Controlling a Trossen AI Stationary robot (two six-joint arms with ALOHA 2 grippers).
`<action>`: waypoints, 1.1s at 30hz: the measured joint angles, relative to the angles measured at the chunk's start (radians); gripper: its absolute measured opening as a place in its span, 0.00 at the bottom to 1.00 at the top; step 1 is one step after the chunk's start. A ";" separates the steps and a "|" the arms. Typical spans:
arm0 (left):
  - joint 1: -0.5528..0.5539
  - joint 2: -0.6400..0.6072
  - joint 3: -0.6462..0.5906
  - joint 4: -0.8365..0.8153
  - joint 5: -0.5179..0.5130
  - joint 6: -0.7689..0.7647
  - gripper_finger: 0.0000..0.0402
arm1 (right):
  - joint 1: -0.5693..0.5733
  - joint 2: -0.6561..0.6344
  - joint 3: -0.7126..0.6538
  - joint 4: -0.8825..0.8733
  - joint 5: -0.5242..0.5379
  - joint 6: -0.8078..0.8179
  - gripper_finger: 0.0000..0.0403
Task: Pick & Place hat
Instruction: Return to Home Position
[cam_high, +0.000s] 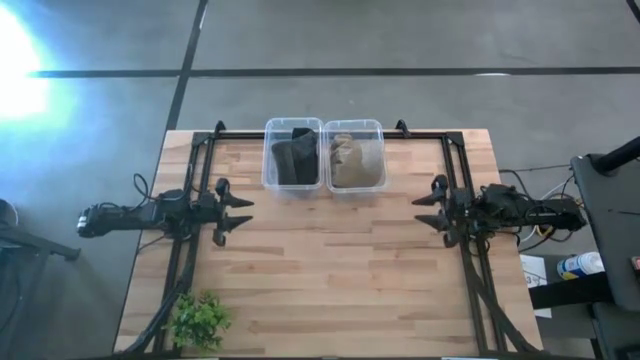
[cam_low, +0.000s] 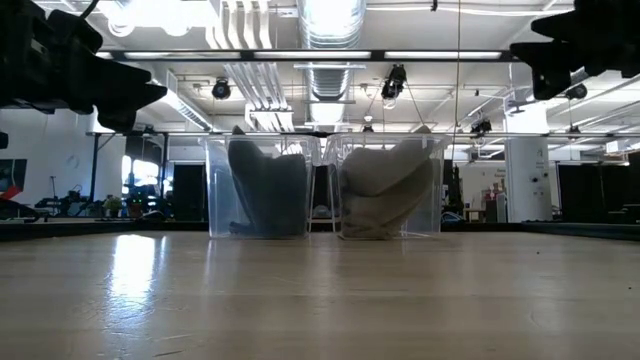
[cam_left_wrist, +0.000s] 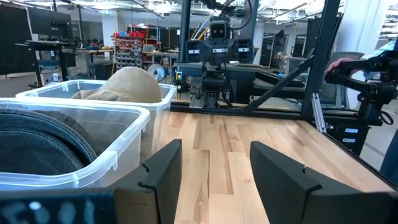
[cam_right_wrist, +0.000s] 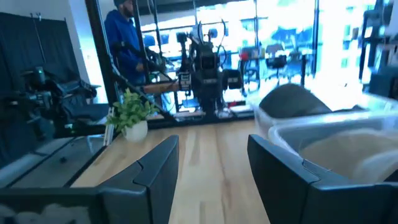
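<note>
A dark grey hat (cam_high: 294, 158) lies inside the left clear bin (cam_high: 292, 187); a tan hat (cam_high: 353, 160) lies inside the right clear bin (cam_high: 355, 187). Both bins stand side by side at the table's far middle and show in the low view as dark hat (cam_low: 266, 190) and tan hat (cam_low: 385, 190). My left gripper (cam_high: 241, 218) hovers open at the table's left side, level with the bins' near edge. My right gripper (cam_high: 424, 208) hovers open at the right side. In the left wrist view the dark hat (cam_left_wrist: 37, 146) and tan hat (cam_left_wrist: 127, 85) show.
A small green plant (cam_high: 199, 320) stands at the table's near left corner. A black frame (cam_high: 330, 133) runs along the far edge and down both sides. Bare wood (cam_high: 330, 270) spreads between the arms and toward the near edge. A person (cam_right_wrist: 127, 40) stands beyond the table.
</note>
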 joint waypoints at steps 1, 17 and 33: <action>0.000 0.000 0.000 0.000 0.000 0.000 0.46 | 0.000 -0.012 -0.003 0.001 0.000 -0.017 0.46; 0.000 0.002 0.000 0.000 0.003 0.000 0.46 | 0.051 -0.050 -0.154 0.135 0.011 -0.132 0.46; 0.000 0.002 0.000 0.000 0.001 0.000 0.46 | 0.041 -0.043 -0.153 0.132 0.011 -0.141 0.46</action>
